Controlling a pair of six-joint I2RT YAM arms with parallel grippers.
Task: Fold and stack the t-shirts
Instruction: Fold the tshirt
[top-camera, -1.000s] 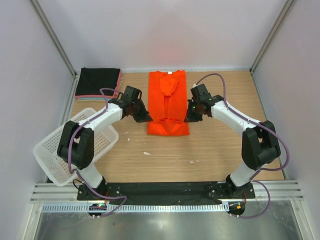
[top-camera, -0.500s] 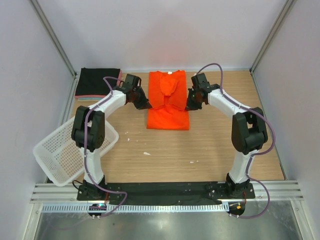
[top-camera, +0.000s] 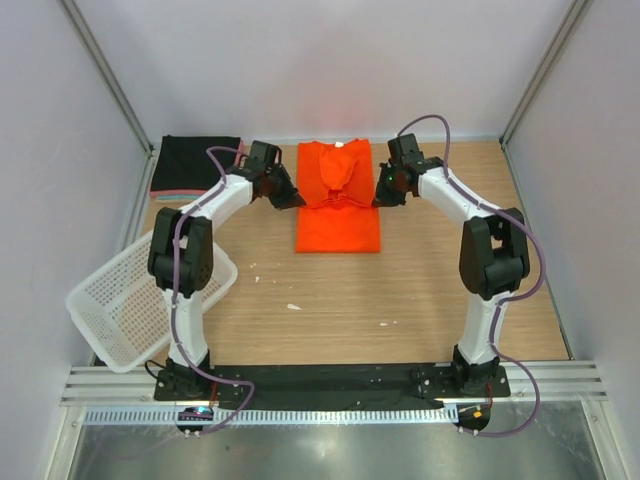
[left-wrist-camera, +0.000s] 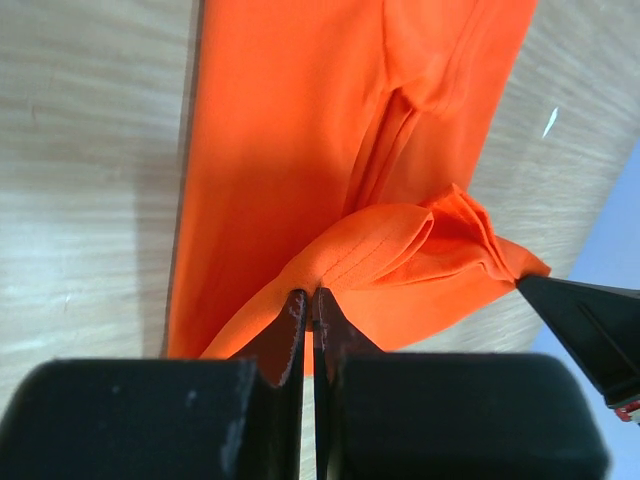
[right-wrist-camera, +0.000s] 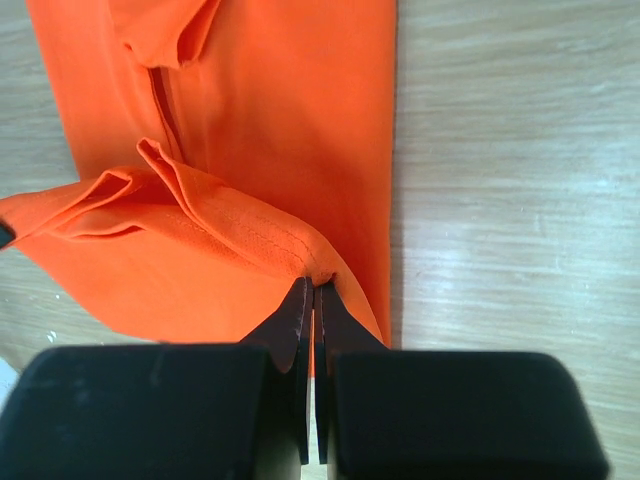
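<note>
Where left gripper (left-wrist-camera: 308, 300) and right gripper (right-wrist-camera: 312, 288) each pinch a lifted hem corner, one bright orange-red cloth t-shirt (top-camera: 338, 228) lies far centre.

Both arms stretch far forward, forearms angled inward toward each other. The left gripper (top-camera: 297, 202) and right gripper (top-camera: 378, 199), fingers pressed together, each pinch a hem corner of the orange-red t-shirt (top-camera: 338, 232).
</note>
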